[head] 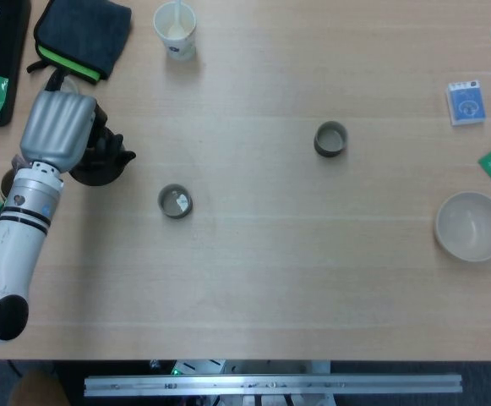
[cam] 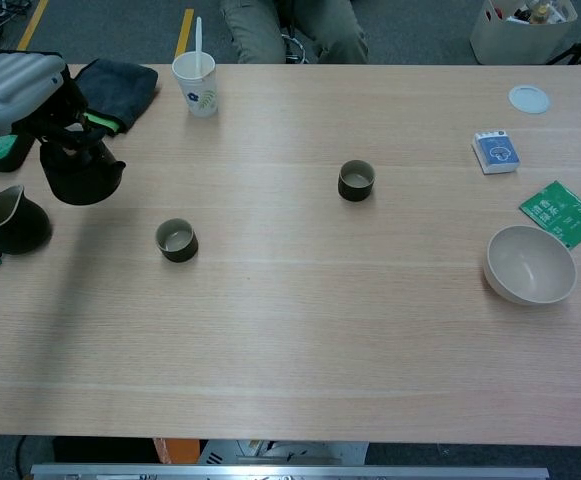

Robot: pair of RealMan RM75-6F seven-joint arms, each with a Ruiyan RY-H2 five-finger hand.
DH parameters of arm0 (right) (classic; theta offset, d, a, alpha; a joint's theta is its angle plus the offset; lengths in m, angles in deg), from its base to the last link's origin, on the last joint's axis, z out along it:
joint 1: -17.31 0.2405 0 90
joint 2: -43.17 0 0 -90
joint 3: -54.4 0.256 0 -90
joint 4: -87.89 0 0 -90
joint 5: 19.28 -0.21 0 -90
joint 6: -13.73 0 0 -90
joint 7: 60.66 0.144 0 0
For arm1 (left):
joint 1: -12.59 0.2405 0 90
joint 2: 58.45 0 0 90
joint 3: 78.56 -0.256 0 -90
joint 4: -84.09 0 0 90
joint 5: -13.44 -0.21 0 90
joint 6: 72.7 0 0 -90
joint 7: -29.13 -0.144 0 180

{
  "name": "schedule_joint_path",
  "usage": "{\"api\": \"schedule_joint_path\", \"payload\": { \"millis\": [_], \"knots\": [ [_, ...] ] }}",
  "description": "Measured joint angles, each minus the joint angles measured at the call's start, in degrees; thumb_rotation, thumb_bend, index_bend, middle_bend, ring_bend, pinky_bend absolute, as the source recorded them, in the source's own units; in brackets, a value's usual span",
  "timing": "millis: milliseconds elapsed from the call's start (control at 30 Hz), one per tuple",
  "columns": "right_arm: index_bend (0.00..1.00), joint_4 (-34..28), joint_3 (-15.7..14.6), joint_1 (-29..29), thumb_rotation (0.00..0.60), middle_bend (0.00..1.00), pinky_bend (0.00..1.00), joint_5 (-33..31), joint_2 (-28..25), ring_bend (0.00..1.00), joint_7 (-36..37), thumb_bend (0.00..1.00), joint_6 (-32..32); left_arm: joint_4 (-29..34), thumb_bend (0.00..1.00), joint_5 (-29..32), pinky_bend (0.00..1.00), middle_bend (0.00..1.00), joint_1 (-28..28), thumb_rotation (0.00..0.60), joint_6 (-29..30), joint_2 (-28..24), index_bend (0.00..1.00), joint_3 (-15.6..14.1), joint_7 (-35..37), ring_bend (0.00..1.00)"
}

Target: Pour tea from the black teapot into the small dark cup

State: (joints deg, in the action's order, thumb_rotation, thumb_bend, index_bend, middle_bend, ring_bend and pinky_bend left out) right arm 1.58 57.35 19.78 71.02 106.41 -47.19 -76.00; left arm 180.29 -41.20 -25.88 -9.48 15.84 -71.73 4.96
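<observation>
Black teapot [cam: 80, 175] is located at the left side of the light wooden table [cam: 300, 330], lifted clear of the surface in the chest view, spout facing right; the left hand [cam: 20, 90] is positioned over its top, with dark fingers reaching down around the handle area; the head view shows the silver back of the same hand [head: 57, 127] with most of the pot [head: 101, 161] sticking out to its right; the fingers appear clamped on the teapot, though the exact contact is hidden beneath the hand.

Small dark cup [cam: 176, 240] stands upright to the right of the teapot, apart from it, with a pale interior visible; a second dark cup [cam: 356, 181] stands upright farther right, near the table centre, well apart from the first.

Dark pitcher [cam: 10, 222] stands at the left edge, below the teapot in the chest view; a white paper cup [cam: 195, 85] holding a stick stands at the far edge; a dark folded cloth [cam: 120, 88] lies beside it to the left.

Beige bowl [cam: 530, 264] rests at the right side; a blue card box [cam: 495, 152], a green packet [cam: 560, 212] and a white round lid [cam: 529, 98] lie beyond it.

The right hand appears in neither view.
</observation>
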Motion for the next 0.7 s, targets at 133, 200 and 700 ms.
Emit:
{"api": "schedule_joint_path", "payload": {
  "millis": [133,200,700],
  "knots": [
    [0.26,0.31,-0.11,-0.11,0.600,0.30,0.31,0.18,0.04,0.21,0.46,0.21,-0.19,1.57,0.34,-0.86,0.11,1.00,0.45,0.491,0.93,-0.33,0.92,-0.46,-1.48,0.90],
    [0.26,0.51,-0.15,-0.13,0.600,0.30,0.31,0.27,0.10,0.21,0.70,0.21,-0.24,2.36,0.34,-1.26,0.11,1.00,0.69,0.494,1.40,-0.42,0.91,-0.83,-2.38,0.90],
    [0.26,1.87,-0.51,-0.40,0.600,0.30,0.31,0.49,0.30,0.21,2.09,0.21,-0.41,4.64,0.34,-4.64,0.11,1.00,2.27,0.509,5.35,3.38,0.91,-3.41,-10.03,0.90]
  ]
}}
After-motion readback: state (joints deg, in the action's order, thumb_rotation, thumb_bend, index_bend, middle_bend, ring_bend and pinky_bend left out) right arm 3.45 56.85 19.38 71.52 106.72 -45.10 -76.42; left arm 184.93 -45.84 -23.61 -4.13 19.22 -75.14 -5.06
